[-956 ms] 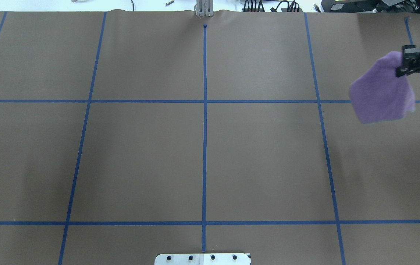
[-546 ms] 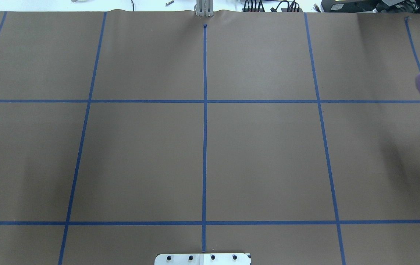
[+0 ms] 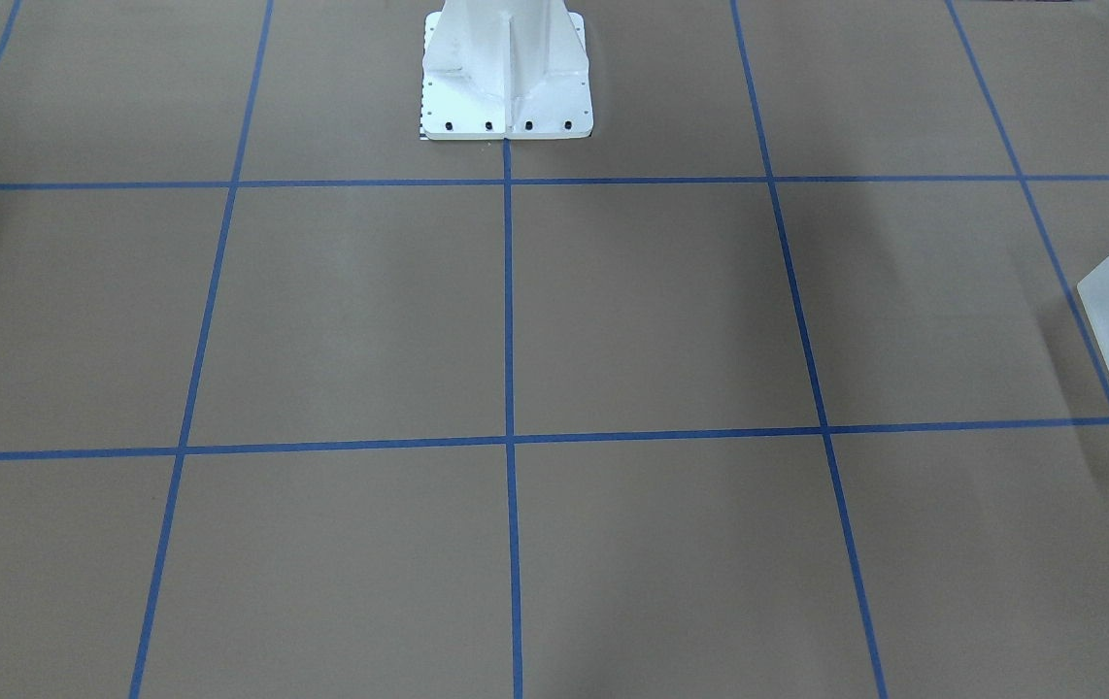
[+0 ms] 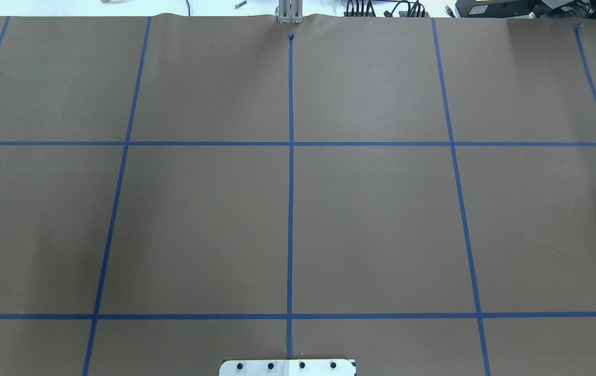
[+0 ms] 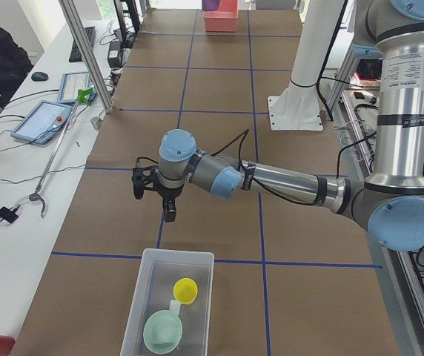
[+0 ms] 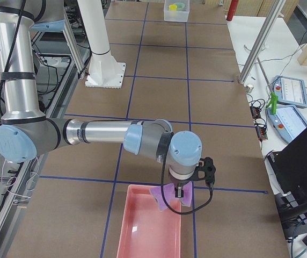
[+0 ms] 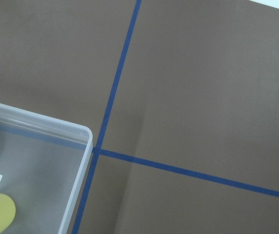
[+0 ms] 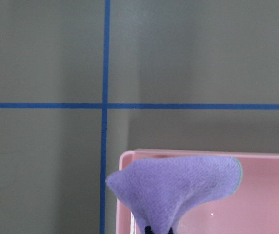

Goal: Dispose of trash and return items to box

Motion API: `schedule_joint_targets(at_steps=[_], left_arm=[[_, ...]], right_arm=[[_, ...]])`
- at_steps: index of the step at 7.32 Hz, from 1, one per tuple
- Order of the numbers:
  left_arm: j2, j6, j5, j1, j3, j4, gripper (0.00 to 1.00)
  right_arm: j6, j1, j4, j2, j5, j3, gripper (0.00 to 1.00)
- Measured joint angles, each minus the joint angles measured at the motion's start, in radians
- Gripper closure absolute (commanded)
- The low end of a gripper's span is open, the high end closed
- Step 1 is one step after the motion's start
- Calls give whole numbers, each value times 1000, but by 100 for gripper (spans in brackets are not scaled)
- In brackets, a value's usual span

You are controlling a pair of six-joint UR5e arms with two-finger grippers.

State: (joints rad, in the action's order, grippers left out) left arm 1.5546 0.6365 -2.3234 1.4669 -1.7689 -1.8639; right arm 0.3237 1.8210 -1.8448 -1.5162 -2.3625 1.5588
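1. Our right tool (image 6: 178, 189), nearest in the view from the table's right end, is clamped on a soft purple fleece cloth (image 8: 178, 187). In the right wrist view we see its dark fingertips pinching the gathered fabric.
2. Under it lies a long pink rectangular plastic tray (image 6: 143, 236). The cloth hangs over the tray's end, and we cannot tell whether the two touch.
3. Beyond that spreads the brown paper-covered table (image 4: 381, 219), crossed by blue tape lines (image 4: 290, 209). The white metal robot base (image 3: 506, 78) stands on the robot's side of it.
4. Farther along, our left tool (image 5: 154, 199) hangs above the table just off the short end of the translucent frosted-white rectangular plastic box (image 5: 179, 253), apart from it. Only a side view shows this tool, so we cannot tell whether its fingers are apart or together.
5. Inside the box, at the table's far end, sit the small yellow plastic cup (image 5: 185, 290) and the pale mint-green round plastic bowl (image 5: 161, 333). They are close together, with the bowl nearer the table's end.
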Motion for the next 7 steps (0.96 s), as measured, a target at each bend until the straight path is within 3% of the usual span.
schedule_joint_targets(at_steps=[1,2,4,7], left_arm=[[1,0,1,-3,2,0,2],[2,-1,1,-5,5,-1,2],[2,-8,2,-6,15,-4,2],[0,-17,-2,-6,11,-3,2]], right_arm=[[17,7,1,-32,11,-20,100],[27,8,3,-58,20,-30,1],[68,9,26,-85,34,-46,0],[77,9,62,-45,68,-53,0]])
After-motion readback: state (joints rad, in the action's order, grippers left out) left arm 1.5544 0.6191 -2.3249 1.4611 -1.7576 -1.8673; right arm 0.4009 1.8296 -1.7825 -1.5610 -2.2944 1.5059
